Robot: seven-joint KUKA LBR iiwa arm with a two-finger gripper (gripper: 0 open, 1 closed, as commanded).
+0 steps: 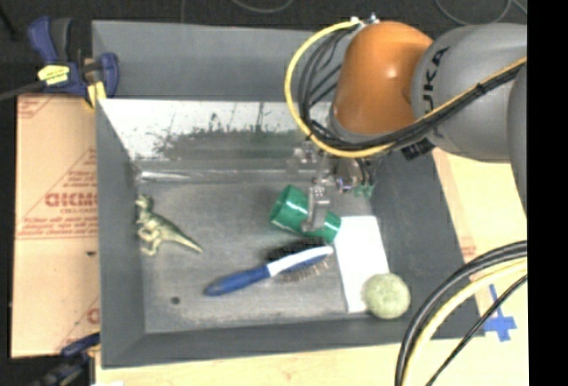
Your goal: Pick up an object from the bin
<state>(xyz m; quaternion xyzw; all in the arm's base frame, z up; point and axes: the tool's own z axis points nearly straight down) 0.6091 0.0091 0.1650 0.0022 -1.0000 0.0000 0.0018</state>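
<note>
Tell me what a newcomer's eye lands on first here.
The arm's orange cover looms over the bin's upper right, its gripper down at a green cup lying mid-bin. Below lie a blue-handled brush and, in the lower right corner, a pale green ball.

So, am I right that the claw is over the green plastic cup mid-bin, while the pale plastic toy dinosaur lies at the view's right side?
Not quite: the claw is over the green plastic cup in the middle of the grey metal bin, but the pale plastic toy dinosaur lies at the left side, as the camera view shows.
</note>
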